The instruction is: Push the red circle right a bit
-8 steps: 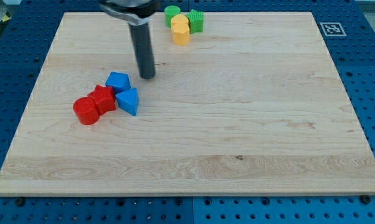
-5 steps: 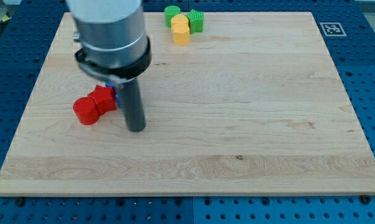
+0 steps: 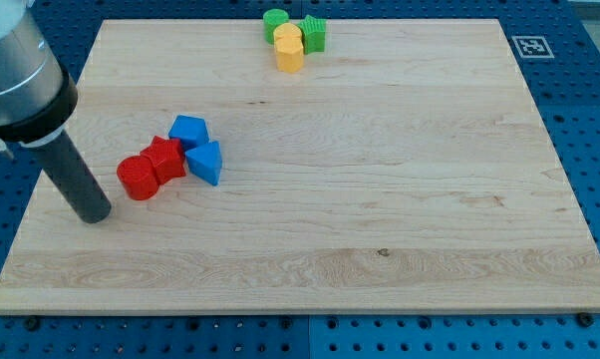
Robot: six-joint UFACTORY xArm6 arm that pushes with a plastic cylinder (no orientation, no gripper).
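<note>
Down at the lower left of the frame, my tip [image 3: 94,214] rests on the board [image 3: 380,199], just left of and slightly below the red circle [image 3: 137,179], not touching it and carrying nothing. A push right from here looks risky: the circle is pressed against the other red block [image 3: 165,158], with the blue triangle [image 3: 206,162] and upper blue block [image 3: 189,131] beyond, so the whole cluster could shift. Far off, upper centre, sit yellow [image 3: 290,50] and green blocks [image 3: 314,33].

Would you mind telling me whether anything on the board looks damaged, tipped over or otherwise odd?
Nothing stands out. My tip sits left of the red circle, apart from it, and every block rests flat on the board.
</note>
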